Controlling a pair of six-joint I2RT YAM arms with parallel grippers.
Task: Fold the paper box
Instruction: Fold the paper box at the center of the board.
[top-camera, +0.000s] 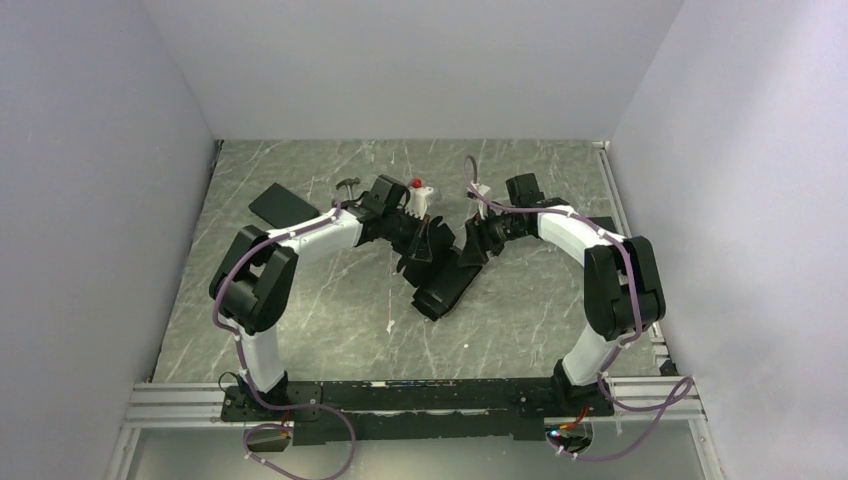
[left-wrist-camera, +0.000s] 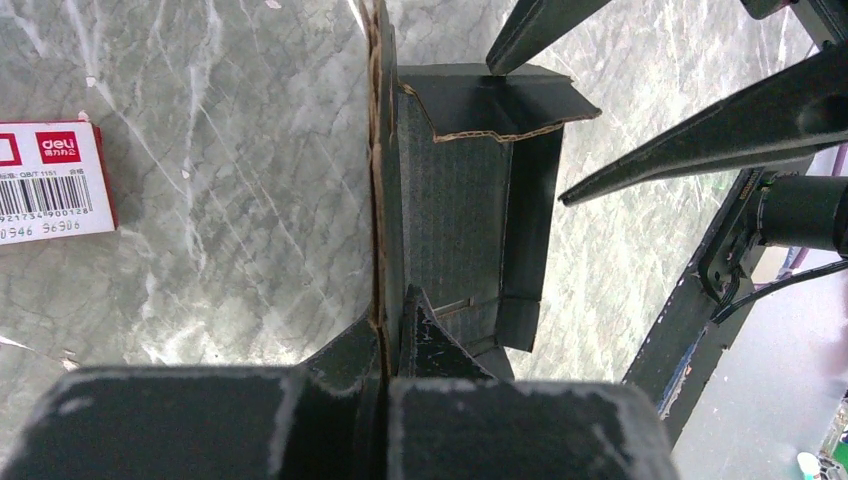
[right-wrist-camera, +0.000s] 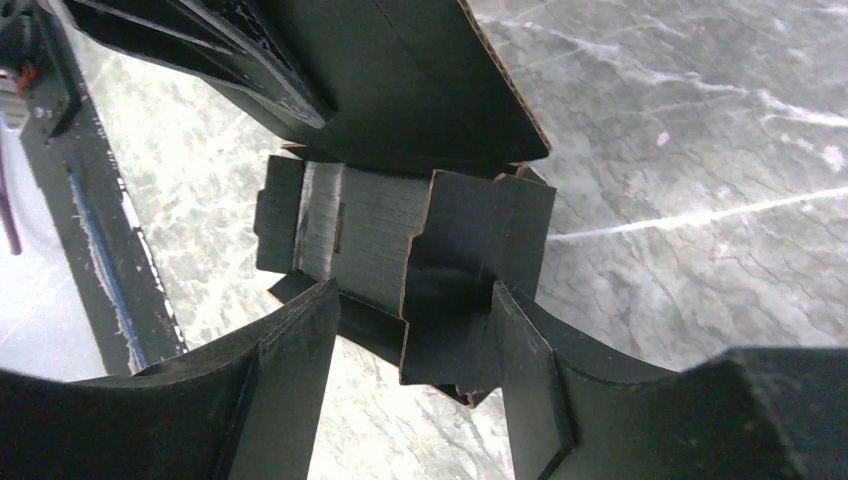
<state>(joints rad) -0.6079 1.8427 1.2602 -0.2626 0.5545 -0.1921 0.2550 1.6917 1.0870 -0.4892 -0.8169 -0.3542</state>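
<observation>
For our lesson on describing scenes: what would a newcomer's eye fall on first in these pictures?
The half-folded black paper box lies at the middle of the table, where the two arms meet over it. The left claw is shut on the edge of one cardboard wall, while the right claw stands open around a flap. In the left wrist view, a red-and-white barcoded carton lies on the table beside the box.
</observation>
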